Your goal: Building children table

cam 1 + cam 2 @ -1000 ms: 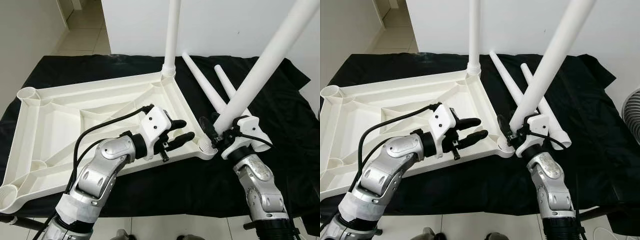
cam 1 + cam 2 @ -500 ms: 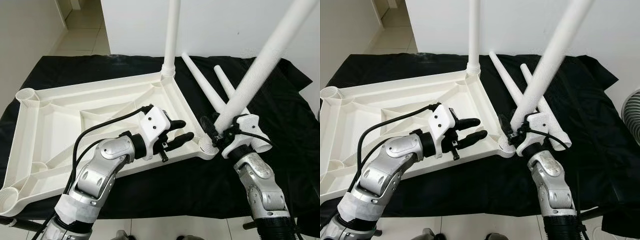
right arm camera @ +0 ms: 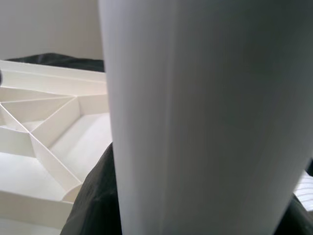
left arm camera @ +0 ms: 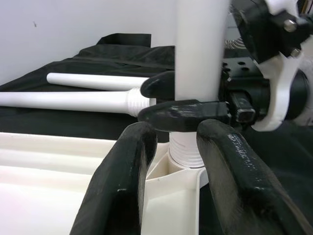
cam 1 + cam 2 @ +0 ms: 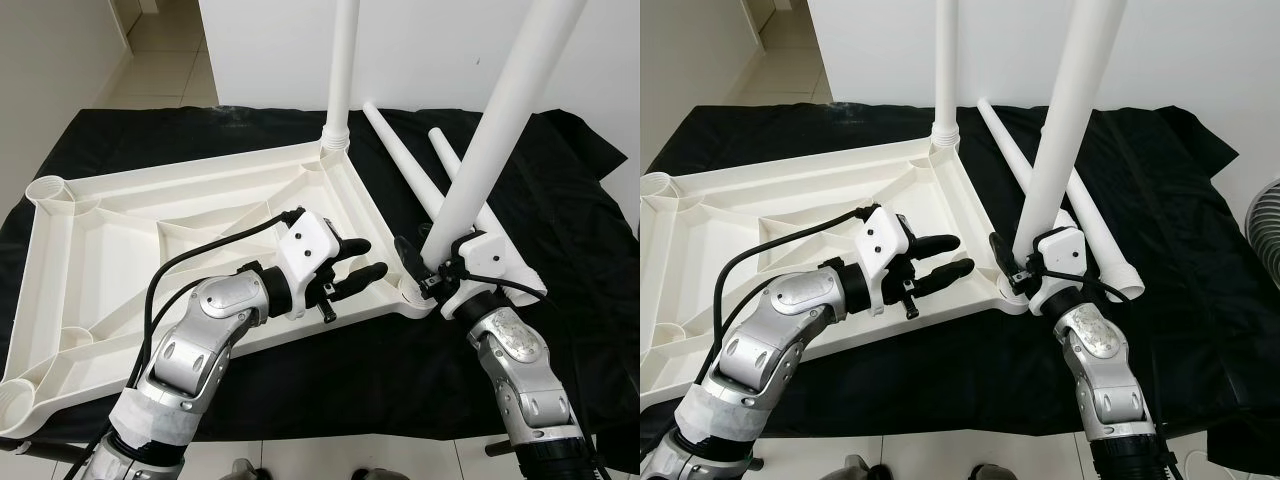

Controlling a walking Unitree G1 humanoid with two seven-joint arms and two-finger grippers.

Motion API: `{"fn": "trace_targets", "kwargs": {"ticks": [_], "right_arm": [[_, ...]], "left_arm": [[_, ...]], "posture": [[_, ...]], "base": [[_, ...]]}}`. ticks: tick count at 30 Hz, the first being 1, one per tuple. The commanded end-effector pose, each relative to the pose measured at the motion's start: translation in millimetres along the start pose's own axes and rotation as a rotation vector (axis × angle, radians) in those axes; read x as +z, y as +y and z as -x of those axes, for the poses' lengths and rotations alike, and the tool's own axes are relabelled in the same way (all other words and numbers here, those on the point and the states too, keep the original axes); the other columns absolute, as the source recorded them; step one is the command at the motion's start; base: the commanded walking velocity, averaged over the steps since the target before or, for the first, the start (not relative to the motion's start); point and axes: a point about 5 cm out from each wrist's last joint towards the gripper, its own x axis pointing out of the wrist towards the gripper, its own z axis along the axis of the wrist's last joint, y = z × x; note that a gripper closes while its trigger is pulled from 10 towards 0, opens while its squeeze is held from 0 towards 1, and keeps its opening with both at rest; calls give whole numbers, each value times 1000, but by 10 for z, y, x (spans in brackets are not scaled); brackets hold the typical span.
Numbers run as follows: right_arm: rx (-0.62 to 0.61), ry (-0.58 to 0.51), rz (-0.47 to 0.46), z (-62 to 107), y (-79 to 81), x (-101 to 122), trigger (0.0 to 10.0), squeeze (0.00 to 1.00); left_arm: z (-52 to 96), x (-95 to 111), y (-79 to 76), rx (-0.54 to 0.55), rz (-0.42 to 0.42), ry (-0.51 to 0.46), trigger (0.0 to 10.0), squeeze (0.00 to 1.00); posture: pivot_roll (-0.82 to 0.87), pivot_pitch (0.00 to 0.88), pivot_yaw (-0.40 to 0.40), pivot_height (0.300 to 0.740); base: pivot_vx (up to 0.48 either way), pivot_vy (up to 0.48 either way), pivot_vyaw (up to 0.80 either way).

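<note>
A: Where is the white plastic leg tube held?

B: It is gripped by the right gripper, its threaded end set at the near right corner socket of the upturned white ribbed tabletop.

A: And the left gripper?

B: Its fingers are parted, nothing is held; it is kept approx. over the near rim, left of that socket.

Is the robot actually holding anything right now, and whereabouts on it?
Yes. The right gripper holds a white table leg near its bottom end, just above the corner socket. The left gripper holds nothing.
</note>
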Motion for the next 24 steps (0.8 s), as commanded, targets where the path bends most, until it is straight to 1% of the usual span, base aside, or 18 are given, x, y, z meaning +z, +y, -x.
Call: {"fn": "trace_targets", "kwargs": {"ticks": [1, 2, 4, 5, 7, 10, 12, 14, 15, 18, 20, 24], "right_arm": [[-41, 248, -59, 303, 5, -538, 10000, 0], [-60, 209, -63, 333, 5, -520, 10000, 0], [-60, 209, -63, 333, 5, -520, 10000, 0], [-82, 189, -87, 363, 6, -520, 10000, 0], [-94, 174, -89, 392, 16, -525, 10000, 0], [-115, 179, -100, 441, 30, -569, 10000, 0], [-115, 179, -100, 441, 30, -569, 10000, 0], [-125, 218, -110, 441, 25, -621, 10000, 0], [-132, 273, -131, 407, -8, -670, 10000, 0], [-136, 296, -140, 393, -25, -696, 10000, 0], [-107, 366, -102, 343, -57, -739, 10000, 0], [-93, 379, -88, 327, -66, -747, 10000, 0]], "left_arm": [[14, 30, 11, 33, -4, -8, 10000, 0], [17, 31, 12, 33, -4, -8, 10000, 0], [17, 31, 12, 33, -4, -8, 10000, 0], [19, 32, 13, 32, -5, -8, 10000, 0], [18, 31, 10, 31, -5, -7, 10000, 0], [18, 33, 10, 28, -5, -6, 10000, 0], [18, 33, 10, 28, -5, -6, 10000, 0], [22, 35, 15, 25, -6, -5, 10000, 0], [21, 37, 17, 23, -6, -5, 10000, 0], [20, 38, 17, 23, -6, -5, 10000, 0], [18, 40, 17, 23, -7, -5, 10000, 0], [18, 40, 17, 23, -7, -5, 10000, 0]], "posture": [[-106, 120, 62, 740], [-106, 119, 64, 740], [-106, 119, 64, 740], [-106, 122, 66, 740], [-106, 122, 66, 740], [-106, 123, 72, 740], [-106, 123, 72, 740], [-105, 124, 76, 740], [-105, 122, 77, 740], [-105, 122, 77, 740], [-104, 121, 75, 740], [-104, 121, 75, 740]], "base": [[0, 0, 0], [0, 0, 0], [0, 0, 0], [0, 0, 0], [0, 0, 0], [0, 0, 0], [0, 0, 0], [0, 0, 0], [0, 0, 0], [0, 0, 0], [0, 0, 0], [0, 0, 0]]}}
